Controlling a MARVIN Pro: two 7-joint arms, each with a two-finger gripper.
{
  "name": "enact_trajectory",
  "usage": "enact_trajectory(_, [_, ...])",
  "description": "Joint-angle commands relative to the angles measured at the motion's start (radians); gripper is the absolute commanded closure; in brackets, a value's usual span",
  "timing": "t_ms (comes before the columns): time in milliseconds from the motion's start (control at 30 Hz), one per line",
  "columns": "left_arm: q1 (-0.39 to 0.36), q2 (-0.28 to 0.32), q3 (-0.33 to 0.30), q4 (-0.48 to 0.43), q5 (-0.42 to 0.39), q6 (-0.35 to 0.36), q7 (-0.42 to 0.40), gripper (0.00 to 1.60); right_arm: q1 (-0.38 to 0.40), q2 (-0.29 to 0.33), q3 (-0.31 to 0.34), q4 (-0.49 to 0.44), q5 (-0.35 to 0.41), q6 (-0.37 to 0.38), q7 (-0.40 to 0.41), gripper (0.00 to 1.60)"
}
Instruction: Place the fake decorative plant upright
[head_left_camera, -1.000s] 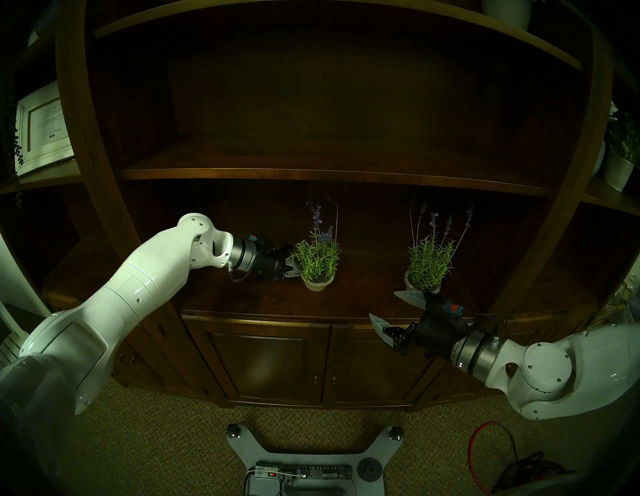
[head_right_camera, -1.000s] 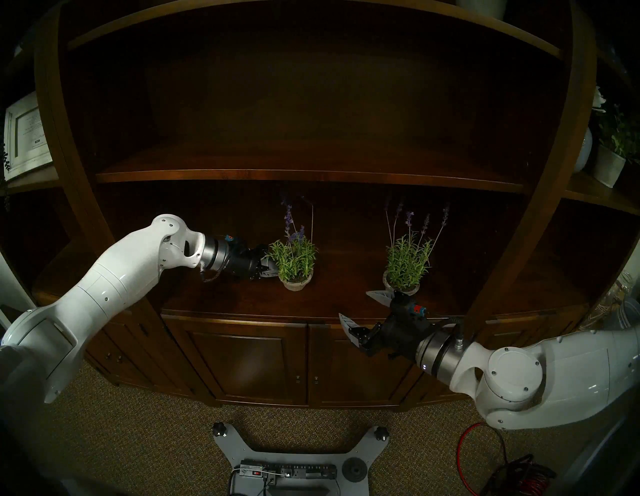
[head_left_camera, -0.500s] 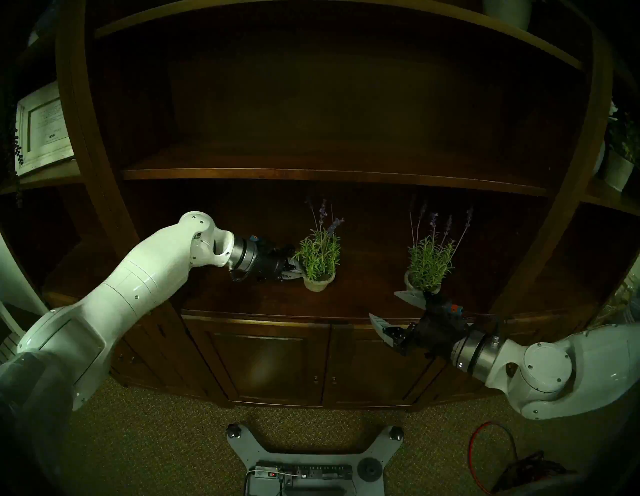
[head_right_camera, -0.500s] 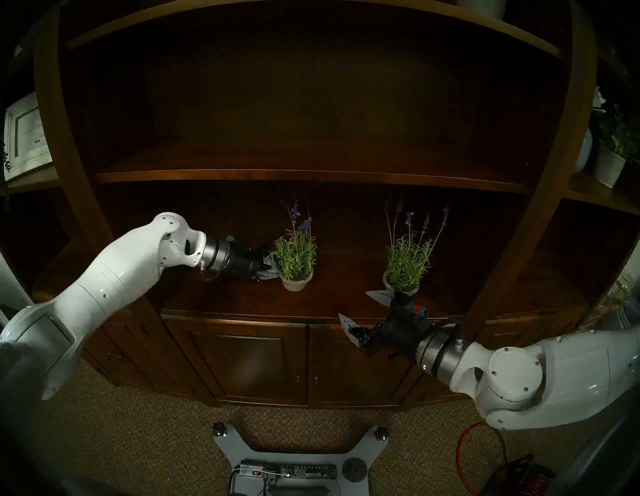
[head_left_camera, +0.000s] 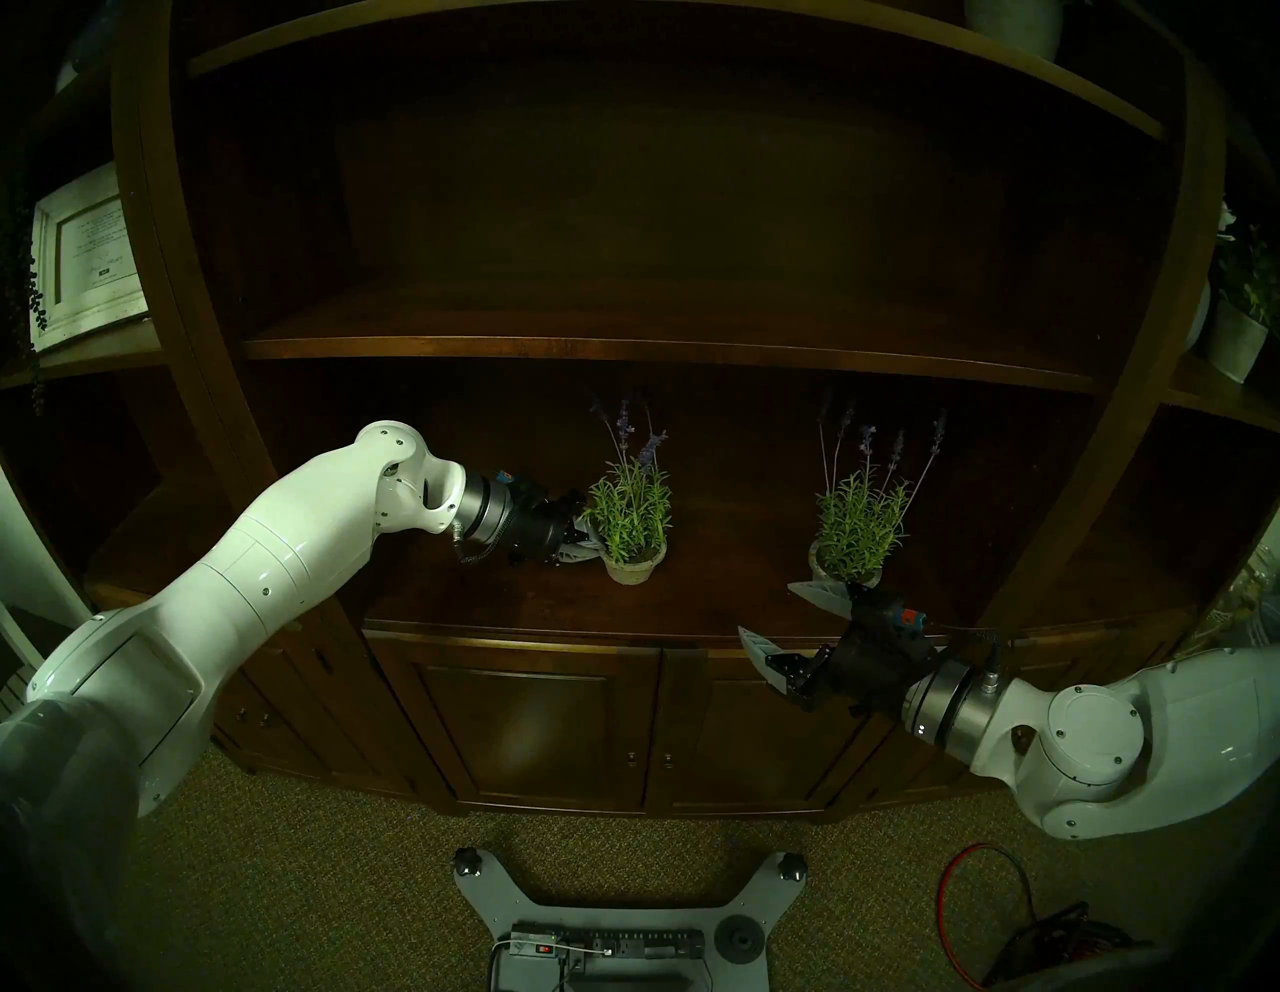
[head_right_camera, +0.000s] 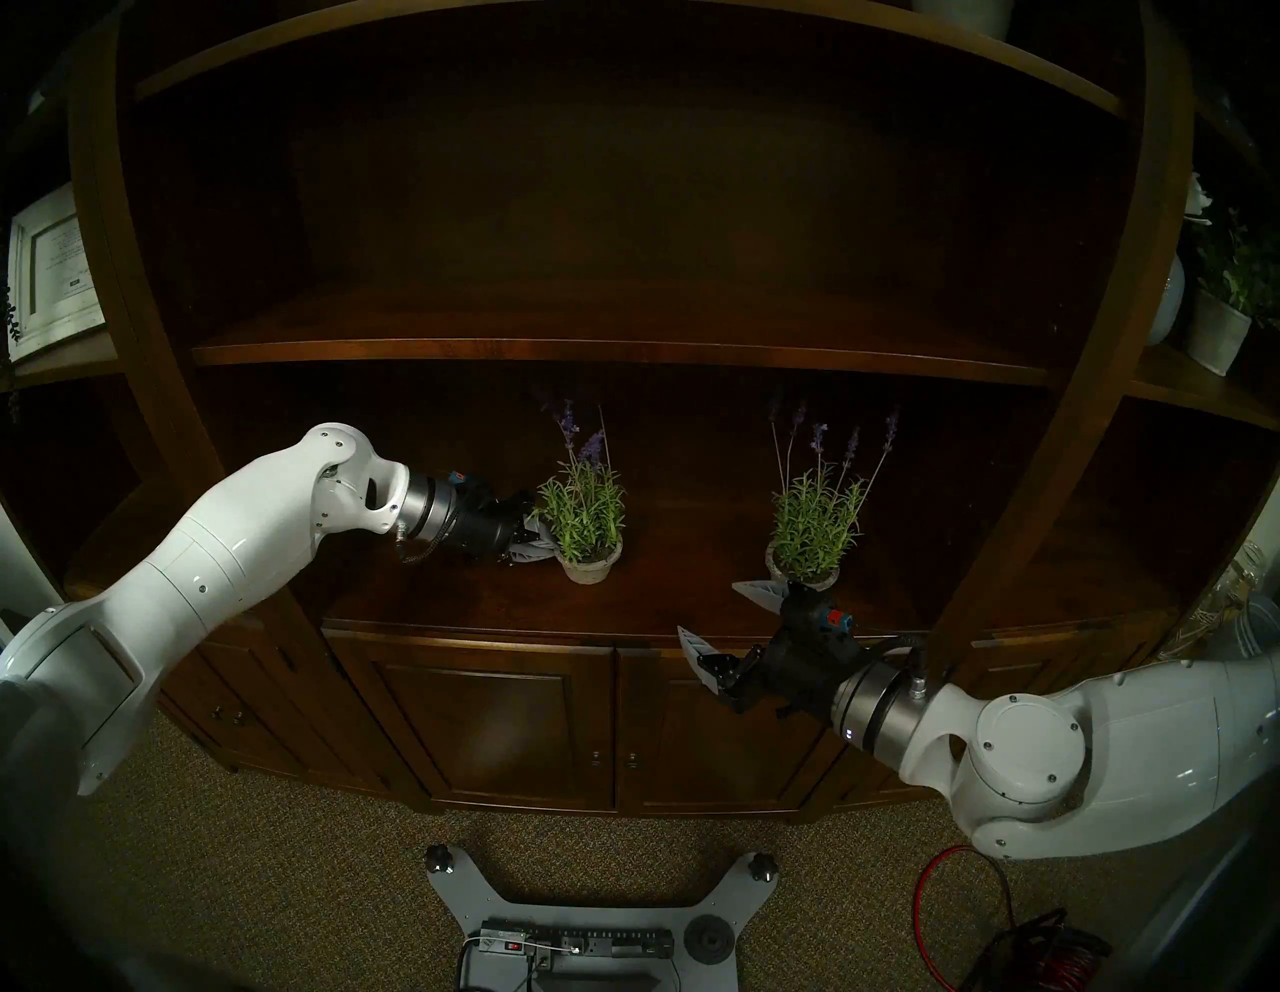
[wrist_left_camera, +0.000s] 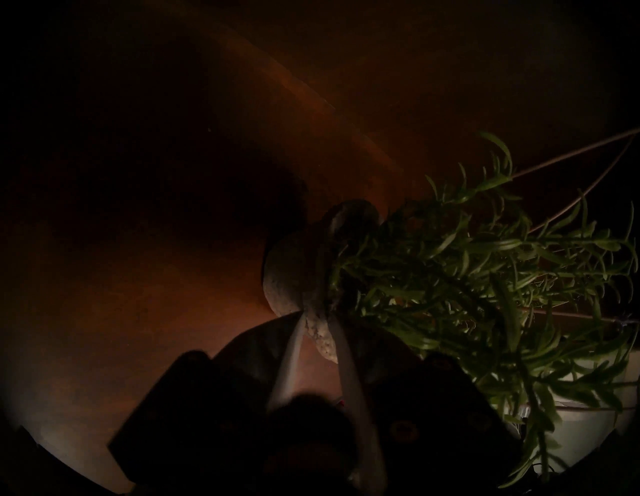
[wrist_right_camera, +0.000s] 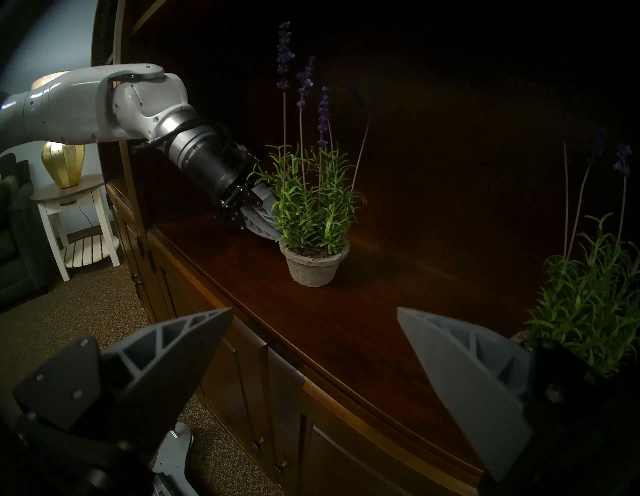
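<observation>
Two fake lavender plants in stone-grey pots stand upright on the dark wooden shelf (head_left_camera: 692, 603). The left plant (head_left_camera: 630, 506) (wrist_right_camera: 311, 207) has my left gripper (head_left_camera: 592, 547) (wrist_right_camera: 273, 225) at its left side. In the left wrist view the two fingers pinch the rim of its pot (wrist_left_camera: 287, 273), with the left gripper (wrist_left_camera: 317, 313) shut on that rim. The right plant (head_left_camera: 859, 526) (wrist_right_camera: 588, 322) stands free. My right gripper (head_left_camera: 765, 608) (wrist_right_camera: 314, 310) hangs wide open and empty at the shelf's front edge, its upper finger just in front of that plant's pot.
A shelf board (head_left_camera: 658, 346) runs close above the flower tips, and cabinet uprights flank the bay. A framed picture (head_left_camera: 83, 256) is at far left, a white potted plant (head_left_camera: 1236, 339) at far right. My base (head_left_camera: 609, 921) and a red cable (head_left_camera: 970, 900) are on the carpet.
The left plant's flower stems swung right, then back left, and its pot shifted slightly left with my left gripper. The right arm has not moved.
</observation>
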Motion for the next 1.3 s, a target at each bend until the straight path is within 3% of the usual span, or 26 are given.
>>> enact_trajectory(0, [-0.052,0.001,-0.004,-0.02,-0.017,0.0,-0.011,0.51,0.011,0.002,0.018,-0.003,-0.001,-0.017,0.002,0.0])
enact_trajectory(33, [-0.052,0.002,-0.003,-0.021,-0.017,0.0,-0.01,0.42,0.011,0.002,0.018,-0.003,-0.001,-0.017,0.002,0.0])
enact_trajectory(400, [-0.036,0.039,0.008,-0.077,-0.007,0.0,-0.005,0.35,0.011,0.002,0.018,-0.003,-0.001,-0.018,0.002,0.0])
enact_trajectory(900, [0.031,0.144,0.009,-0.197,-0.007,0.0,-0.005,0.41,0.01,0.001,0.019,-0.002,0.0,-0.021,0.002,0.0])
enact_trajectory(1033, [0.054,0.178,0.007,-0.239,-0.002,0.0,-0.006,0.42,0.01,0.001,0.019,-0.002,0.0,-0.021,0.002,0.0])
enact_trajectory(1200, [0.091,0.252,0.001,-0.361,0.02,-0.008,-0.01,0.41,0.011,0.001,0.017,-0.003,0.0,-0.019,0.001,0.0])
enact_trajectory(1233, [0.072,0.235,0.006,-0.328,0.021,0.0,-0.03,0.41,0.012,0.001,0.017,-0.003,-0.001,-0.017,0.001,0.0])
enact_trajectory(1267, [0.091,0.272,0.001,-0.407,0.023,0.0,-0.02,0.42,0.012,0.001,0.016,-0.004,-0.001,-0.016,0.0,0.0])
